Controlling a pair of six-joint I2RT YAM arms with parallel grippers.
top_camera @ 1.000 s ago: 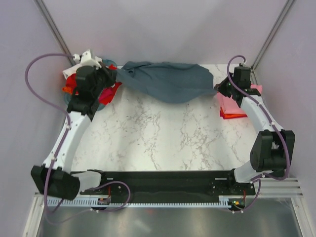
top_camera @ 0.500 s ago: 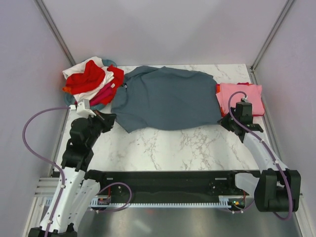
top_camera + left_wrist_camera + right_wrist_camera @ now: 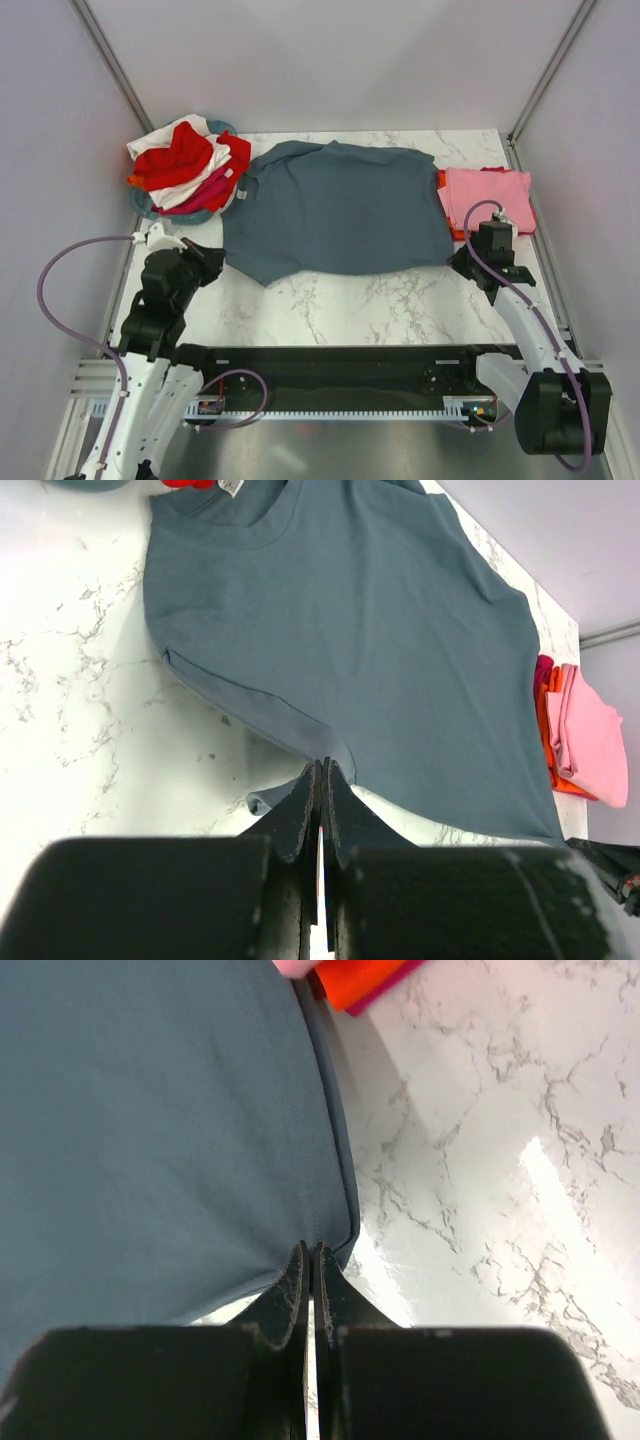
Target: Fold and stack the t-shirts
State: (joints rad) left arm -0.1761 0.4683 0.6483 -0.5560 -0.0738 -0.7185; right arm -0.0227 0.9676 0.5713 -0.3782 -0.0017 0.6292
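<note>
Slate blue-grey cotton t-shirt (image 3: 340, 215) lies spread almost flat across the middle of the white marble-patterned table (image 3: 350, 305) in the top view, with its collar towards the left and its hem towards the right. The left gripper (image 3: 208, 262) sits at its near-left edge and the right gripper (image 3: 462, 258) at its near-right corner. At the far left, a heap of red, white and magenta t-shirts (image 3: 185, 160) spills over a round teal basket (image 3: 143, 207). At the far right, a folded pink t-shirt (image 3: 487, 195) rests on a stack, just beside the grey shirt's hem.

From the left wrist, the jaws are pressed together and their tips meet the cloth at what looks like the near sleeve. A small fold of fabric bunches beside them, so this gripper appears to be pinching the shirt. The pink shirt shows at the right edge, lying on an orange-red t-shirt (image 3: 547, 742).

From the right wrist, the jaws are likewise closed, nipping the stitched hem at its corner. The orange-red cloth shows at the top.

Judged from this, at least two shirts are already folded and stacked. The grey one is laid out but not yet folded, and the heap at the basket remains untouched, so most of the work is still ahead.
</note>
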